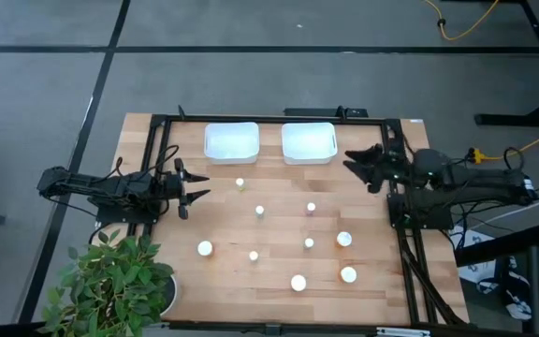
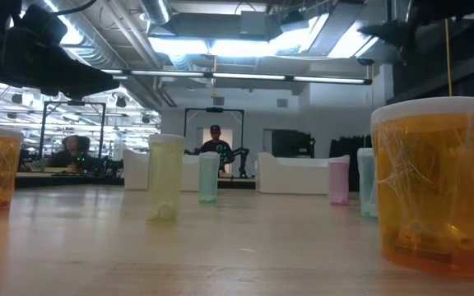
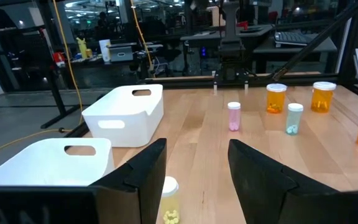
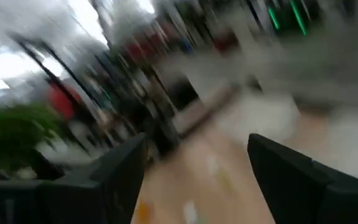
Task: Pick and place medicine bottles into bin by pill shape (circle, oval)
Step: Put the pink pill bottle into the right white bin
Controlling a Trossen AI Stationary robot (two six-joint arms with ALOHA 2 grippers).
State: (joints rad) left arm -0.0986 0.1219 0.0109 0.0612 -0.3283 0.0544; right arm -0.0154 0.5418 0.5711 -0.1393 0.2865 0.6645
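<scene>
The medicine bottles point(image 1: 298, 282) stand upright and scattered over the middle and near half of the wooden table point(image 1: 148, 150), none of them inside a bin; from above their white caps show as round spots, one small bottle point(image 1: 240, 183) just in front of the left bin, others spread toward the right side and the near edge. In the low view an orange bottle point(image 2: 431, 185) with a white cap stands close to the camera at the right, and a pale yellow-green one point(image 2: 165, 177) stands farther back. Two white bins, the left bin point(image 1: 231, 142) and the right bin point(image 1: 308, 142), sit side by side at the far edge of the table, and nothing shows inside them from above. The left claw point(image 1: 197, 187) hangs over the table's left part, near the small bottle by the left bin, its fingers spread apart and gripping nothing, touching no bottle. The right claw point(image 1: 352, 159) hovers just beside the right bin at its right end, its fingers wide apart and empty too. A potted plant point(image 1: 110, 285) stands at the near left corner of the table.
</scene>
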